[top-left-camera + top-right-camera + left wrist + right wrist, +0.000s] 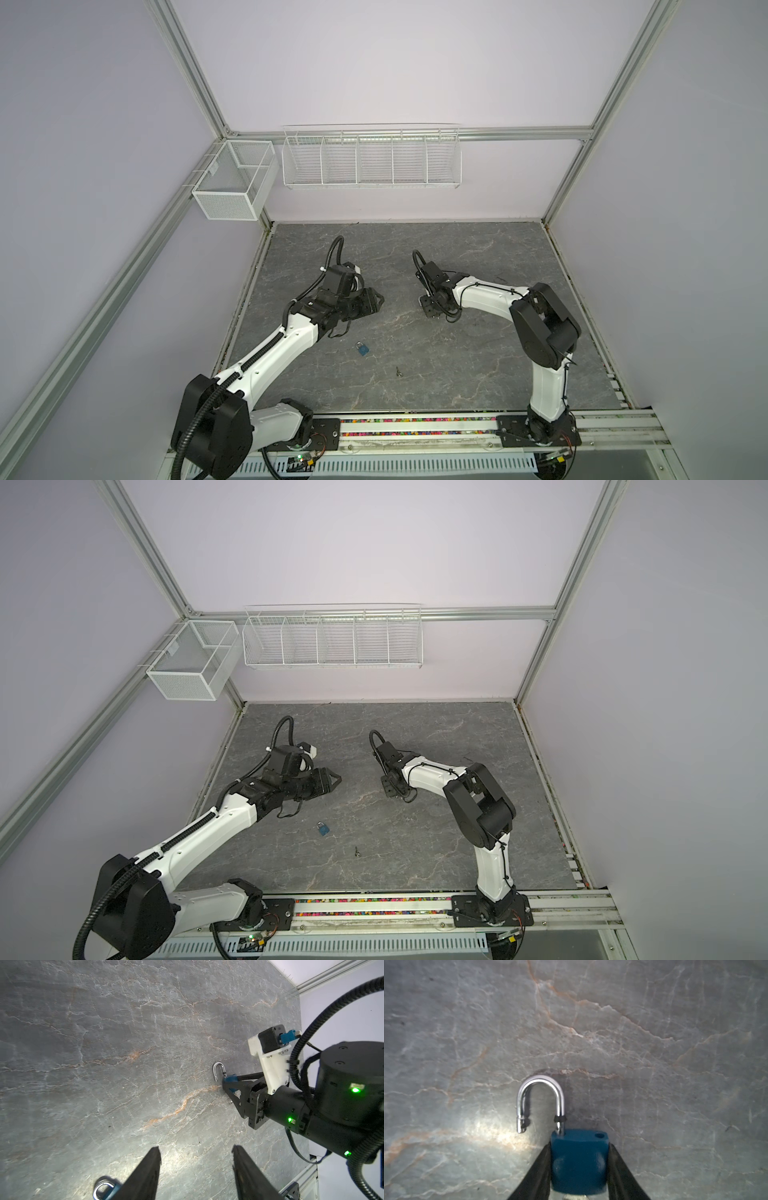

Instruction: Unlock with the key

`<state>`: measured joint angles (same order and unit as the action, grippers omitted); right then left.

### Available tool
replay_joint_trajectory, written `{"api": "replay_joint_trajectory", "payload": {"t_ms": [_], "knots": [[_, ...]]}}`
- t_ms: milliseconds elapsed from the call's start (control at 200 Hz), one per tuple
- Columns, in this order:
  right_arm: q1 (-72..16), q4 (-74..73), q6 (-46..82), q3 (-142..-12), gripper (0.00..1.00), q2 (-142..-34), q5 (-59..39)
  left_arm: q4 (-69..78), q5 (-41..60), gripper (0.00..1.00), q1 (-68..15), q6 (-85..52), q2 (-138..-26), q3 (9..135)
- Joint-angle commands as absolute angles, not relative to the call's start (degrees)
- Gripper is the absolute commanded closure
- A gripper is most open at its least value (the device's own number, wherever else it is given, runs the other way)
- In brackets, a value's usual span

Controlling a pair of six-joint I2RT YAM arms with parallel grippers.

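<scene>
One open-shackled padlock (pixel 579 1159) sits clamped in the right fingers (pixel 537 1169), while a second padlock (pixel 362 348) lies at 6 o'clock from the parted, empty left fingers (pixel 145 1172).

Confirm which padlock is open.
The gripped padlock, in the right tool: its shackle has one end clear of the blue body. The loose padlock lying near the key looks closed.
</scene>
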<state>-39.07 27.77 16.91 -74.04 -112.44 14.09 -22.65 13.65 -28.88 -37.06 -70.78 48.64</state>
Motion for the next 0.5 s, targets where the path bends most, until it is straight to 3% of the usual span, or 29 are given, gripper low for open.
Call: {"api": "replay_joint_trajectory", "payload": {"t_ms": [0,125,285,495], "knots": [[-38.7,29.35,18.4,-74.88,0.42,-111.73,13.69,-24.23,11.88,0.43,-28.61,-36.57,-69.57,48.7],[-39.4,31.48,18.63,-74.97,0.28,-106.93,12.77,-26.32,12.09,0.43,-28.65,-36.45,-68.29,49.33],[-43.73,35.89,24.22,-72.09,0.2,-99.78,11.99,-28.31,10.42,0.43,-28.66,-37.18,-62.54,46.79],[-56.9,36.65,38.72,-66.78,0.18,-94.68,14.02,-32.43,6.95,0.41,-28.61,-38.04,-53.04,42.75]]}}
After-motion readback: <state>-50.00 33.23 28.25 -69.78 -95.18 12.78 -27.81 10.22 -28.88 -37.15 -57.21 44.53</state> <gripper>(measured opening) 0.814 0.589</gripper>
